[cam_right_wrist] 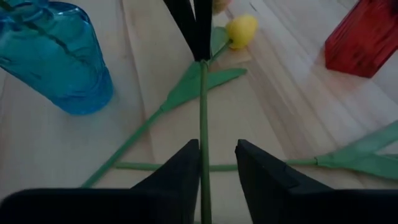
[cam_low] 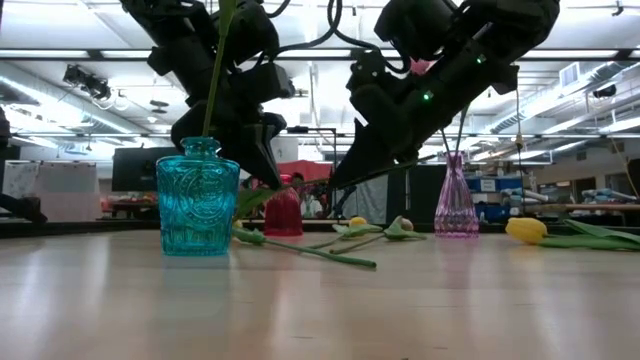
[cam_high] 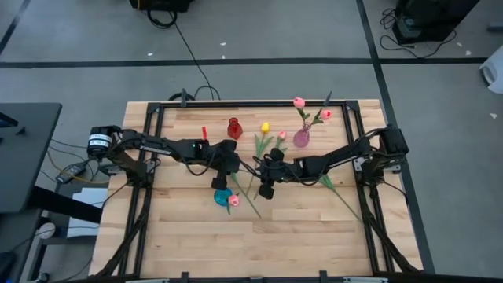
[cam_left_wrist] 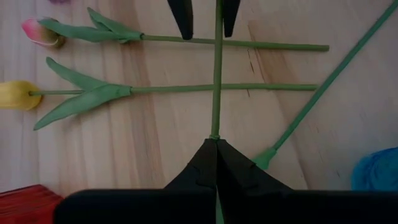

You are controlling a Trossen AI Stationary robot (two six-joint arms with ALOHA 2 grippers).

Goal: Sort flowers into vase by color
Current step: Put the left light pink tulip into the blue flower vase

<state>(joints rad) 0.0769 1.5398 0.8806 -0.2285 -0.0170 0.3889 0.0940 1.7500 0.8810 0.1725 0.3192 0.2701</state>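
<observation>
My left gripper (cam_high: pixel 237 167) (cam_left_wrist: pixel 216 163) is shut on a thin green tulip stem (cam_left_wrist: pixel 217 74), held above the table near its middle. My right gripper (cam_high: pixel 256 168) (cam_right_wrist: pixel 217 165) faces it from the table's right, open, with the same stem (cam_right_wrist: pixel 203 124) running between its fingers. The head of that flower does not show. A yellow tulip (cam_left_wrist: pixel 15 95) and a pink tulip (cam_left_wrist: pixel 37 30) lie flat on the wood below. One pink tulip (cam_high: pixel 233 201) stands in the blue vase (cam_high: pixel 222 197). Two pink tulips (cam_high: pixel 299 103) stand in the pink vase (cam_high: pixel 301 138). My left gripper pinches the bare stem (cam_left_wrist: pixel 216 132) between its two fingertips, reaching out from the table's left and slanting down, with the fingers lying along the stem. The stem is lifted clear of the table and runs on toward my right gripper.
A red vase (cam_high: pixel 234 128) stands toward the far edge with no flower in it. Another green stem with leaves (cam_high: pixel 338 191) lies on the wood under the right arm. Bare wood spreads along the near side (cam_high: pixel 259 244). A black frame (cam_high: pixel 251 103) borders the table.
</observation>
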